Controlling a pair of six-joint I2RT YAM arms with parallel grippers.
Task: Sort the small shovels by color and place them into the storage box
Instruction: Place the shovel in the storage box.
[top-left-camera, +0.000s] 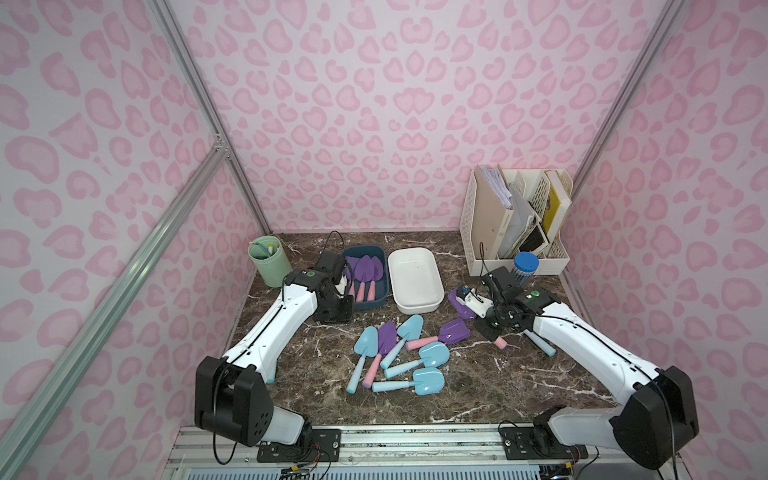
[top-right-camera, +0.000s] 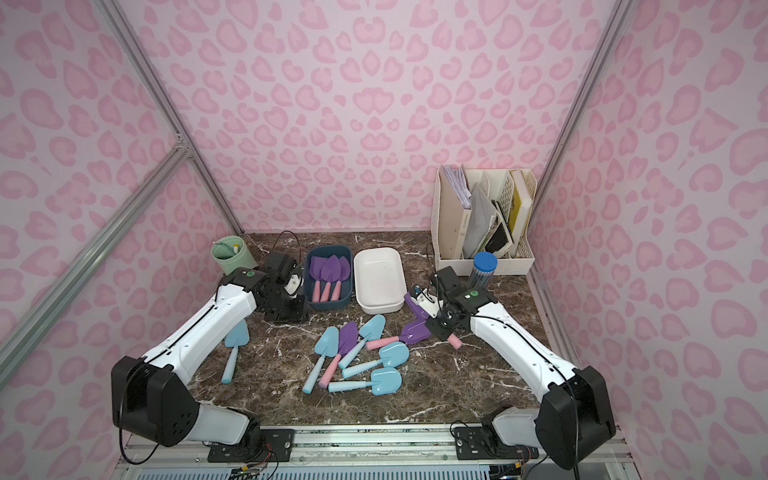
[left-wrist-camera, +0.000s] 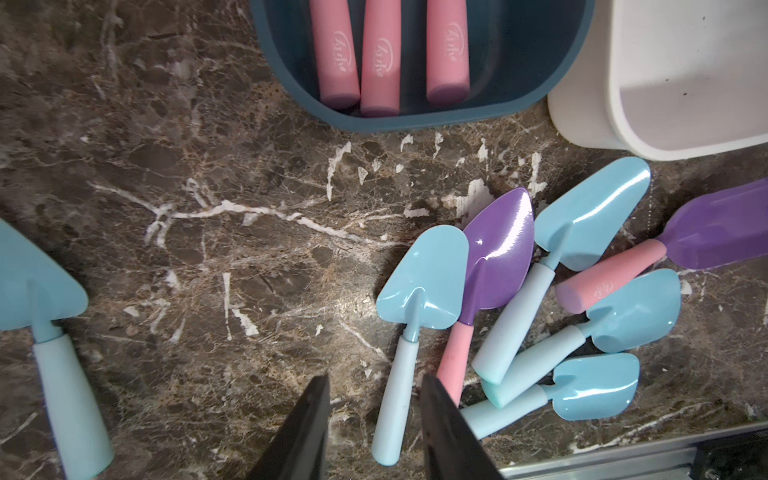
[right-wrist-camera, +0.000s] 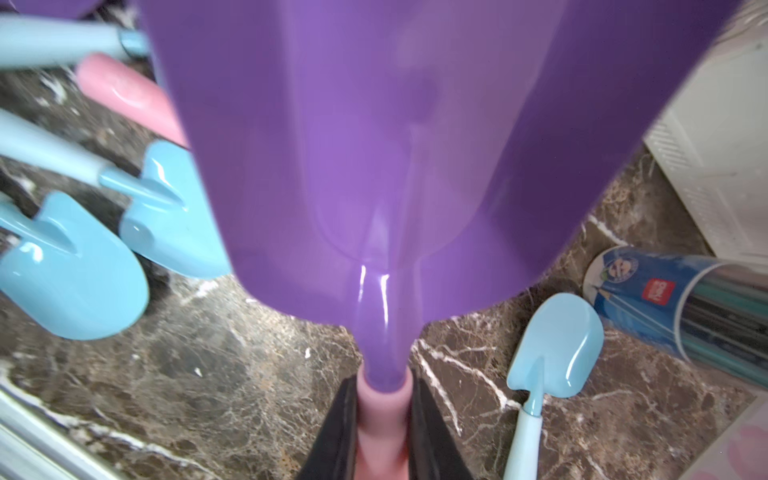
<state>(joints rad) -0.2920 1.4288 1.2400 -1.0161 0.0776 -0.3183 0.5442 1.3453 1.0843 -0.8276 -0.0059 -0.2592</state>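
Right gripper (right-wrist-camera: 382, 399) pinches a purple shovel (right-wrist-camera: 374, 145) by its handle, likely for the blue box (top-left-camera: 370, 304) holding 3 alike; left gripper (left-wrist-camera: 374, 384) hangs spread, empty.

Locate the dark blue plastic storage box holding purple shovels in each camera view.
In a top view: dark blue plastic storage box at the back, left of centre, beside the white plastic tub.
In a top view: same spot.
Left wrist: its rounded end, three pink handles inside.
Right wrist: not in it.
Shared landmark: the cluster of light blue plastic shovels.
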